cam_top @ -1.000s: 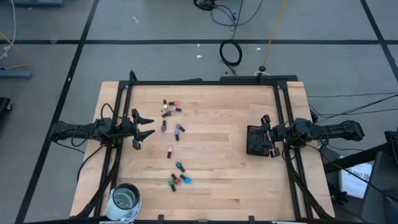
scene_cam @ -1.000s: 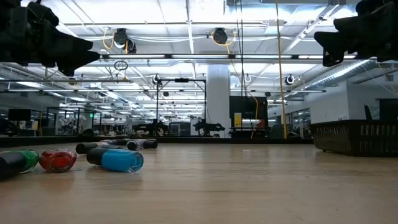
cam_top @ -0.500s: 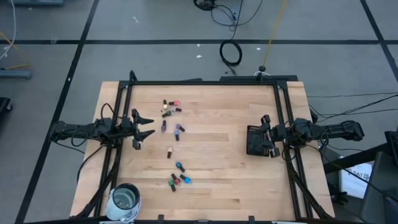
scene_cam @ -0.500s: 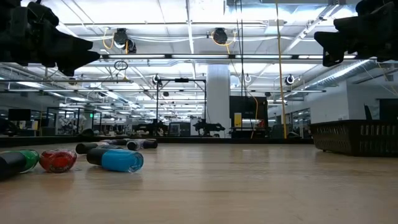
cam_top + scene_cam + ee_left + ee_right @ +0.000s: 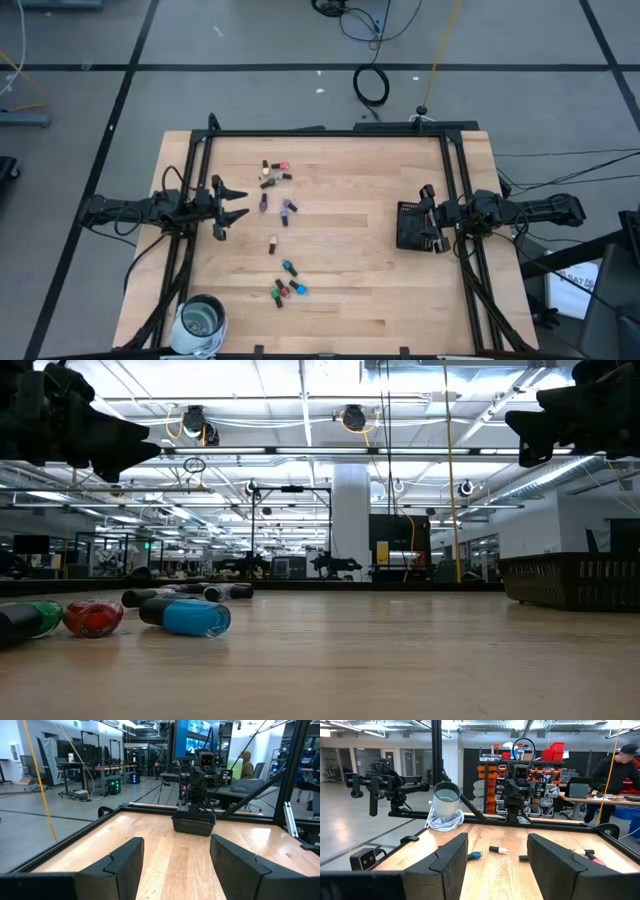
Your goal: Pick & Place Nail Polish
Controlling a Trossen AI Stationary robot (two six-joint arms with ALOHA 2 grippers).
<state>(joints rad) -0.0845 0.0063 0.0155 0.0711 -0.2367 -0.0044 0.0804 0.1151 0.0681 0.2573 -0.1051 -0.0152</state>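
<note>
Twelve or so: small nail polish bottles lie loose on the wooden table, none held and none in the black tray.
Upper cluster: bottles near the far-left part of the table, a pink one among them, just toward 3 o'clock and 1 o'clock from the left gripper in the high view.
Lower cluster: a teal bottle, a red one and a blue one, toward 5 o'clock from the left gripper.
Middle: one pale bottle alone between the two clusters.
Left gripper: fingers spread apart with nothing between them, pointing toward 3 o'clock at the table's left edge; the left wrist view shows bare wood and the tray beyond its fingers.
Right gripper: at the table's right side, over the tray's right part, jaws parted and empty, pointing toward 9 o'clock.
Nearer arm: the left, by a wide margin; every bottle lies on its half, well apart from the right gripper.
Long axes: all bottles lie on their sides; of the purple pair, the upper runs roughly 10 to 4 o'clock and the lower near 12 to 6, the pale one close to 12 to 6.
Caps: dark ends point in mixed directions, too small to read for each.
Coming move, as a judgement: the left gripper would reach toward 3 o'clock and turn its fingers across the chosen bottle's length.
</note>
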